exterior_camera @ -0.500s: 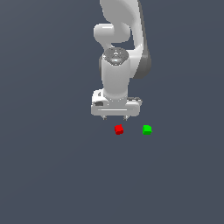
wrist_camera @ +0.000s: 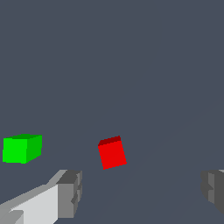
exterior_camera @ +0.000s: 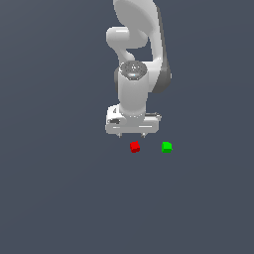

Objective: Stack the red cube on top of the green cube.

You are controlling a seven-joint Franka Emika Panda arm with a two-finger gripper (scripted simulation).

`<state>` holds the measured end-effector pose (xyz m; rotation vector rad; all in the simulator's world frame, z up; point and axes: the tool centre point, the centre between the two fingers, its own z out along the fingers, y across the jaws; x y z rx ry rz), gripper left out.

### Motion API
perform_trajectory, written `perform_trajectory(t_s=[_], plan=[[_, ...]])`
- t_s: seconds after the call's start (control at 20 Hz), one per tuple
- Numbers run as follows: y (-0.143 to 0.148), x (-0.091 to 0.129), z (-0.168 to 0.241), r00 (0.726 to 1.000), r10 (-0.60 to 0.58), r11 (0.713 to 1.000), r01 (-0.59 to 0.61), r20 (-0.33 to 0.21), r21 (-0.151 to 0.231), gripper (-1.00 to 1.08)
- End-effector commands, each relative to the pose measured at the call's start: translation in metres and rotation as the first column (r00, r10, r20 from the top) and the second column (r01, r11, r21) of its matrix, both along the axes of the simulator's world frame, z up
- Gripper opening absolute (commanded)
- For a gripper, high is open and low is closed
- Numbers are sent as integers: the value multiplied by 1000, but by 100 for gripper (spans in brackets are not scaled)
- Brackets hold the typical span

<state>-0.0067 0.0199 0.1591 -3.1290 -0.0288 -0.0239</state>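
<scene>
The red cube (exterior_camera: pixel 134 147) lies on the dark grey floor, with the green cube (exterior_camera: pixel 166 147) a short way off toward the exterior view's right; the two are apart. My white gripper (exterior_camera: pixel 132 135) hangs just above the red cube, open and holding nothing. In the wrist view the red cube (wrist_camera: pixel 112 152) sits a little ahead of the gap between my grey fingertips (wrist_camera: pixel 70 192), turned slightly askew. The green cube (wrist_camera: pixel 22 148) lies off to the side, outside the fingers. The gripper (wrist_camera: pixel 142 192) touches neither cube.
Plain dark grey floor (exterior_camera: pixel 59 198) stretches all around the two cubes. The white arm (exterior_camera: pixel 136 44) rises above the gripper.
The arm and gripper have come down slightly toward the red cube. Both cubes lie where they were.
</scene>
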Motion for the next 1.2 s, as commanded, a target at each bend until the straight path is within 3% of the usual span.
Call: perform_trajectory(t_s=[0.0,0.55,1.15], plan=[[4,-4,-14,999,37,999,-37,-3,-1,100],[20,-22,-81,975,223,975,-223,-14,-10,100],[21,-24,-100,971,240,971,-240,-16,-11,100]])
